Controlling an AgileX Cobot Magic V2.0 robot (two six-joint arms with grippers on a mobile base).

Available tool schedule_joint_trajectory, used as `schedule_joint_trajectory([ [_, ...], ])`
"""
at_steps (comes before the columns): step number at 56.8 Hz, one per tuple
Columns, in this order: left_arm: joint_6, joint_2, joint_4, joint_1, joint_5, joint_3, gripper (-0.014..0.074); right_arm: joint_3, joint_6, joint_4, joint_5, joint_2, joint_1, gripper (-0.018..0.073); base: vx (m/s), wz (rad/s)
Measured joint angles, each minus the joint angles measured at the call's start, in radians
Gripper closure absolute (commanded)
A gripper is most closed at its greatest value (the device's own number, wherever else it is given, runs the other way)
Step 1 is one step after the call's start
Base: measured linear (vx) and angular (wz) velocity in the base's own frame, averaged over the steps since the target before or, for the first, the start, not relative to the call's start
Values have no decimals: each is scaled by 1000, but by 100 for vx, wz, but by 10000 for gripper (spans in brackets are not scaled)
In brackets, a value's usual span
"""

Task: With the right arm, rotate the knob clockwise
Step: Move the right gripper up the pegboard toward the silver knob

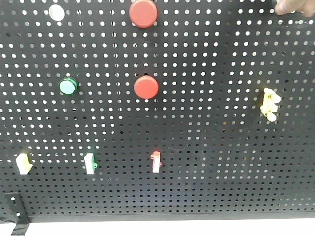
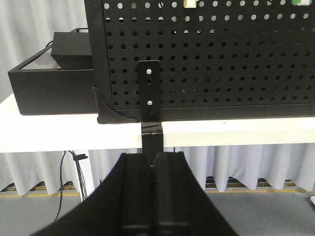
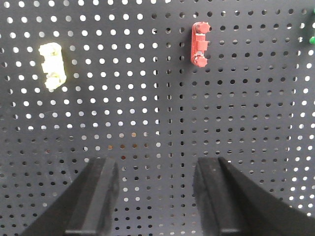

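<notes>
Approach phase, nothing gripped yet. My right arm (image 3: 156, 166) faces the black pegboard (image 1: 221, 59) square on, its jaws spread wide and empty, only perforated panel between them. From the right wrist view I see the yellow clip switch (image 3: 51, 65) and a red toggle (image 3: 199, 45), but no knob, so I am aimed at the wrong part of the board.

In the front view the knob (image 1: 56, 12) looks to be the fitting in the board's top right corner, above the yellow clip switch and under a person's hand. It is covered there, so I cannot make out its centre.

My left arm (image 2: 152, 161) hangs low in front of the white bench (image 2: 49, 135), its jaws pressed together on nothing, level with the board's mounting bracket (image 2: 149, 88). It has no part in this.

Next, as I judge it: carry the right arm across and up the board until the knob sits centred between the jaws, ease in, close on its rim, then roll the wrist clockwise. The rim is small, so a squared-up grip matters.
</notes>
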Motion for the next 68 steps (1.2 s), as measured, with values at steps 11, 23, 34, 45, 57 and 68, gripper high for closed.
schedule_joint_trajectory([
  [11,0,0,0,0,0,0,603,0,0,0,0,0,0,132,0,0],
  [23,0,0,0,0,0,0,603,0,0,0,0,0,0,132,0,0],
  [34,0,0,0,0,0,0,603,0,0,0,0,0,0,132,0,0],
  [45,0,0,0,0,0,0,603,0,0,0,0,0,0,132,0,0],
  [57,0,0,0,0,0,0,603,0,1,0,0,0,0,132,0,0],
  [68,0,0,0,0,0,0,603,0,1,0,0,0,0,132,0,0],
])
